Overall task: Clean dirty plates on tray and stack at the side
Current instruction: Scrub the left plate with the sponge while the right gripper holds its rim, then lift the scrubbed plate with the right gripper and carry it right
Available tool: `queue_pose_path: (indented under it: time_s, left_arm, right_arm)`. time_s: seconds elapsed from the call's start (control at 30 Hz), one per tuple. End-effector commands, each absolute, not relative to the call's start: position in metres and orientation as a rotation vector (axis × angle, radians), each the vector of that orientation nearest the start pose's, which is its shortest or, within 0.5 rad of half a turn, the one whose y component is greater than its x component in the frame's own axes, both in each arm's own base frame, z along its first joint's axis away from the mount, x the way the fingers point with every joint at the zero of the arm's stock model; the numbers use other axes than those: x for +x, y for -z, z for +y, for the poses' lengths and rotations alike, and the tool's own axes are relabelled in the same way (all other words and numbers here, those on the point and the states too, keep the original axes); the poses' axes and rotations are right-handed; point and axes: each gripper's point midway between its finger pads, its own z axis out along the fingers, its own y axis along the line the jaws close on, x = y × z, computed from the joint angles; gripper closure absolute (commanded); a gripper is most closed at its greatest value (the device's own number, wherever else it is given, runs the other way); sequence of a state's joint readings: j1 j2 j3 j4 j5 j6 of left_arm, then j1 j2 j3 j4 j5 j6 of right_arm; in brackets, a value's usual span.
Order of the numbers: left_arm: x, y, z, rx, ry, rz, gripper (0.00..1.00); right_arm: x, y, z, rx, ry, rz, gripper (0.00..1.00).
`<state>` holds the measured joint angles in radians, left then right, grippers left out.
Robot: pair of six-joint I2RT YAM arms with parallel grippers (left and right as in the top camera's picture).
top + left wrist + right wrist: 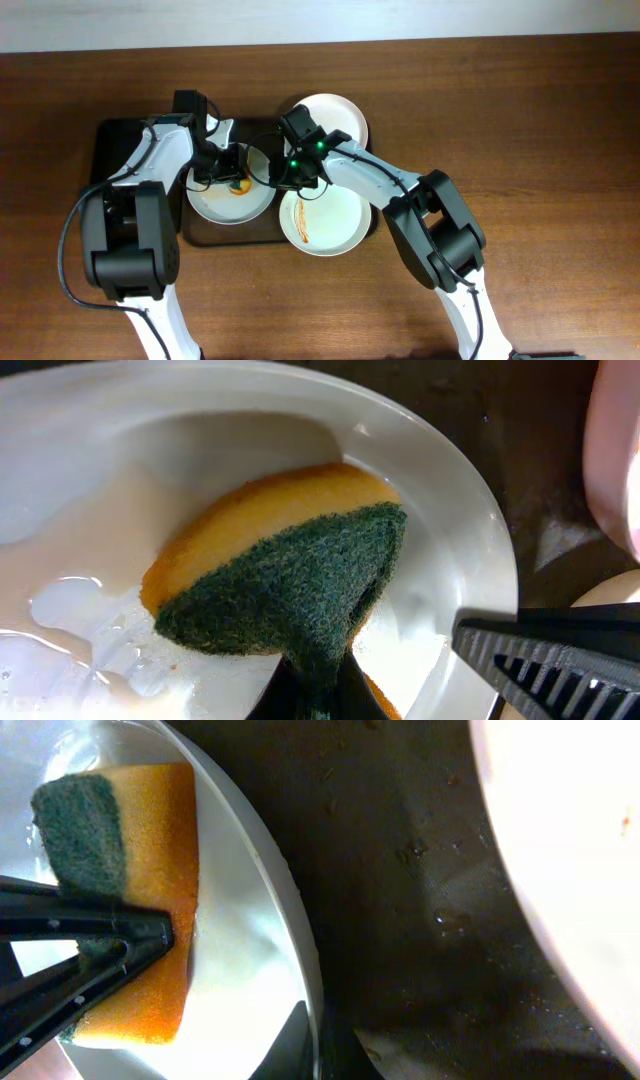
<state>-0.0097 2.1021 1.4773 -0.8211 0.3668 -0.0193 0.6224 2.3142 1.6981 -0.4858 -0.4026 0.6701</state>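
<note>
Right, my left gripper is clamped on the yellow, green-backed sponge, down in the round white plate on the dark brown rectangular tray, toward its right rim. There my right gripper sits just beside; closed on the plate's rim.

we see the tray on the left half of the table. the first plate lies in the tray, near its middle, and the sponge lies in that plate, about its middle. the second plate sits just to the right of the first, nearly all of it over the tray's front right part and only its front edge over the table. the third plate lies behind the second, at the tray's back right corner. from the right wrist, a strip of tray floor lies between the first plate and its neighbour.
</note>
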Motion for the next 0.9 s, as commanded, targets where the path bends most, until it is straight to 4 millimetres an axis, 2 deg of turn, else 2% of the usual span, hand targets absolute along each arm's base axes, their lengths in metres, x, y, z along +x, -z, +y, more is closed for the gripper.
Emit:
queue_pose_path:
  time_s: [0.0,0.1,0.17,0.27,0.33,0.37,0.43,0.53,0.57,0.63,0.67,0.73,0.8,0.87]
  left_arm:
    - [0.417,-0.008,-0.066,-0.005,0.583,2.972,0.99]
    - [0.421,-0.009,-0.065,-0.025,0.582,2.958,0.99]
    - [0.435,-0.019,-0.056,-0.200,0.589,2.926,0.99]
    - [0.463,-0.052,-0.054,-0.248,0.659,2.831,0.99]
    - [0.479,-0.081,-0.065,-0.209,0.800,2.745,0.99]
    - [0.490,-0.104,-0.069,-0.183,0.878,2.678,0.99]
    - [0.506,-0.131,-0.056,-0.182,0.871,2.610,0.99]
    - [0.507,-0.134,-0.043,-0.217,0.856,2.606,0.99]
    - [0.505,-0.131,-0.037,-0.239,0.828,2.623,0.99]
    - [0.500,-0.120,-0.020,-0.293,0.709,2.674,0.99]
    - [0.498,-0.116,-0.013,-0.314,0.648,2.695,0.99]
    - [0.497,-0.113,-0.009,-0.325,0.609,2.710,0.99]
    - [0.496,-0.112,-0.008,-0.329,0.600,2.715,0.99]
    - [0.496,-0.112,-0.006,-0.332,0.584,2.717,0.99]
  right_arm:
    - [0.390,0.018,0.365,-0.030,-0.866,2.946,0.95]
    - [0.392,0.017,0.365,-0.032,-0.871,2.937,0.96]
    - [0.392,0.017,0.365,-0.030,-0.871,2.937,0.96]
    - [0.392,0.017,0.365,-0.029,-0.870,2.939,0.96]
    - [0.391,0.018,0.364,-0.027,-0.866,2.946,0.96]
    - [0.392,0.018,0.363,-0.023,-0.868,2.947,0.96]
    - [0.394,0.016,0.360,-0.009,-0.900,2.951,0.96]
    - [0.400,0.010,0.356,0.001,-0.933,2.937,0.96]
    - [0.403,0.004,0.358,-0.015,-0.943,2.920,0.96]
    - [0.413,-0.030,0.364,-0.163,-0.967,2.817,0.96]
    - [0.419,-0.055,0.368,-0.229,-0.960,2.750,0.96]
    - [0.423,-0.083,0.363,-0.250,-0.896,2.694,0.96]
    - [0.424,-0.098,0.343,-0.215,-0.740,2.688,0.96]
    - [0.424,-0.117,0.313,-0.223,-0.532,2.669,0.96]
